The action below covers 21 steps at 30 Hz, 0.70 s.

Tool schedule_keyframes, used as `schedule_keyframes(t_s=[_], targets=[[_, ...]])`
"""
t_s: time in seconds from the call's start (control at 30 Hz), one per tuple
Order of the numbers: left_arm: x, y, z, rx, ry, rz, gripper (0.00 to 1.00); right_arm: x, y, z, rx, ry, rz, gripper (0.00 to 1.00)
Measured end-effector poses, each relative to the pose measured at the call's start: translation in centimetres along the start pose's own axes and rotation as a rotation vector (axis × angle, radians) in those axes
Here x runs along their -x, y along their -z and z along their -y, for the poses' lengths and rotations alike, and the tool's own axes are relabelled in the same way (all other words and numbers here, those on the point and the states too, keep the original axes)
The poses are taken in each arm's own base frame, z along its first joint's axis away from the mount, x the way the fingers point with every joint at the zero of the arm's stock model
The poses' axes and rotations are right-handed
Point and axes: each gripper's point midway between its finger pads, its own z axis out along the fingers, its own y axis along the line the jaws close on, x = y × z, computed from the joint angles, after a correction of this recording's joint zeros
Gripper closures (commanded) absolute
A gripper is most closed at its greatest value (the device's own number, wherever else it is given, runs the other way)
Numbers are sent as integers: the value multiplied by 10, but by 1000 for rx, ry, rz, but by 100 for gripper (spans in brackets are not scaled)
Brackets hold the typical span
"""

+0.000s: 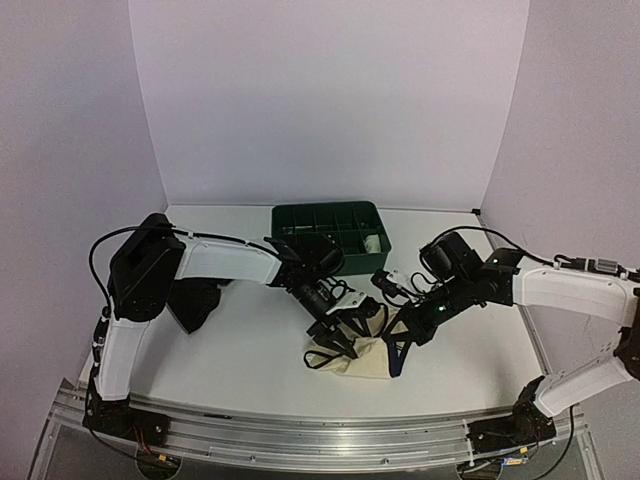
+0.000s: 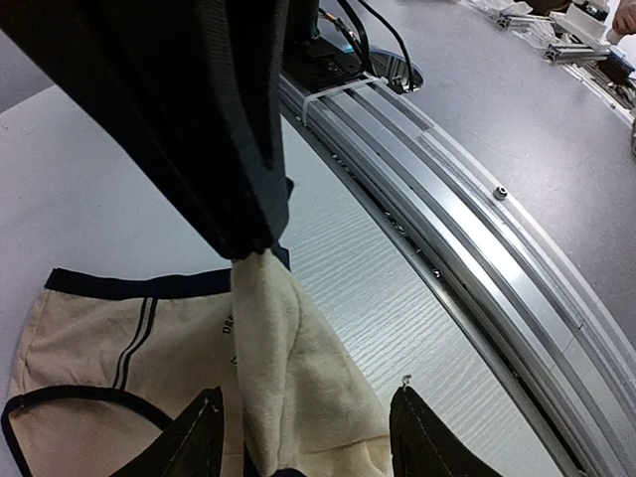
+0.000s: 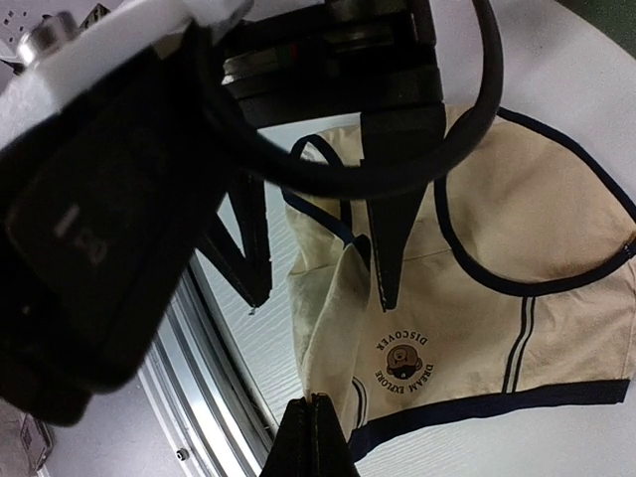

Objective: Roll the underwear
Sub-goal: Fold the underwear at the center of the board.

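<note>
Your right gripper [image 3: 310, 412] is clenching a raised fold of the cream underwear [image 3: 517, 229], which is lying flat on the tabletop [image 1: 240, 350] near its front rail. Your left gripper [image 2: 308, 397] is hanging released, its two fingers standing apart on either side of that lifted fold, not pinching it.

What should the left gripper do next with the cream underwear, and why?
Probably close the left gripper on the raised fold of the cream underwear. It stands open astride that fold, with cloth between its two sides, while the right gripper, shut, pinches the garment's edge and holds it lifted. Closing would likely secure the fold for rolling.
</note>
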Motion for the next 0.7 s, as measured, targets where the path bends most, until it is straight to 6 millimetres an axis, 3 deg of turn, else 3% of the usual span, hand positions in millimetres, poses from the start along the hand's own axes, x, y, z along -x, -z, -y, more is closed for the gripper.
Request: schedule_keyframes(t_s=[0.2, 0.23, 0.4, 0.7], targets=[[-1, 2, -10, 40, -1, -7, 95, 1, 3, -1, -4, 6, 11, 100], [-2, 2, -11, 44, -2, -13, 99, 2, 4, -1, -9, 4, 13, 100], [-10, 6, -18, 85, 7, -66, 100, 2, 6, 12, -82, -48, 20, 100], [6, 25, -61, 248, -75, -128, 100, -5, 11, 71, -363, -274, -10, 100]])
